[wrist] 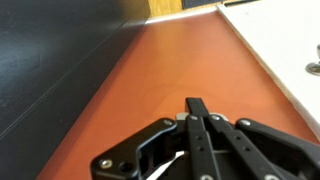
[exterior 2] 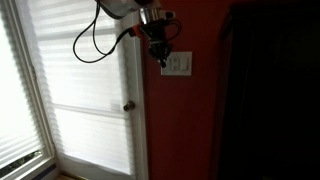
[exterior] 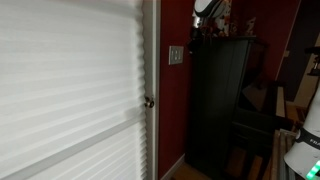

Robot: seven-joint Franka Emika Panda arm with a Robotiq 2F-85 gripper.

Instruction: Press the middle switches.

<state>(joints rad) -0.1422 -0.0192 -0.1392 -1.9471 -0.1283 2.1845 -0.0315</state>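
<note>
Where the gripper [exterior 2: 163,60] points, there is one big red wall [exterior 2: 200,130], flat and smooth. One white door [exterior: 70,90] stands on one side of the fingers [wrist: 203,130]. It has a blind made of many thin folds, and its far edge is cut off in both exterior views. One tall black cabinet [exterior: 220,100] stands on the other side of the fingers, so dark that its front is hard to make out. One black cable [exterior 2: 95,40] hangs in a loop behind the gripper.

One small, square, pale switch plate [exterior 2: 177,64] sits on the red wall just beside the fingertips. I cannot tell if they touch it. The middle switches [exterior: 176,54] are in the center of that plate, but they are too small and blurry to count.

One round shiny metal door knob [exterior 2: 129,106] is on the door, below the fingers.

In the wrist view the two black metal fingers are pressed together, with no gap and nothing between them. They hide most of the plate.
</note>
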